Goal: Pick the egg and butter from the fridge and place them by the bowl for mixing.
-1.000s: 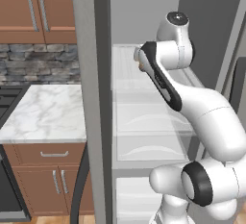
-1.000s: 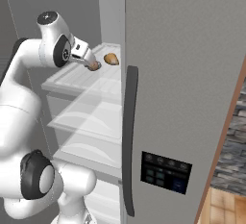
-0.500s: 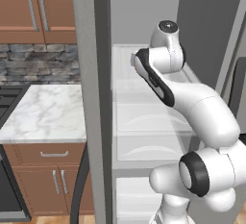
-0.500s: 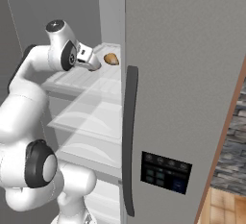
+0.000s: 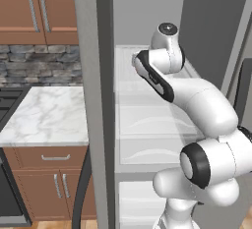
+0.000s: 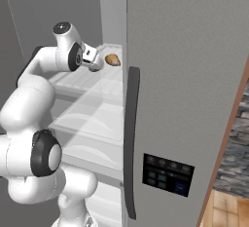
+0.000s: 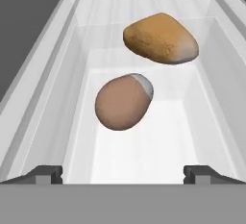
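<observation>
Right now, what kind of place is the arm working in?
A rendered home kitchen, inside an open fridge: glass shelves bearing an egg, with a marble counter and wood cabinets alongside.

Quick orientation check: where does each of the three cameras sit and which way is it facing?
Left base view: behind the arm, left; faces the open grey fridge; arm at right.
Right base view: behind, right; faces its door; arm at left, open gripper near the orange-tan lump.
Hand view: along the fingertips at the small brown egg.
Shared: lump, right base and hand.
</observation>
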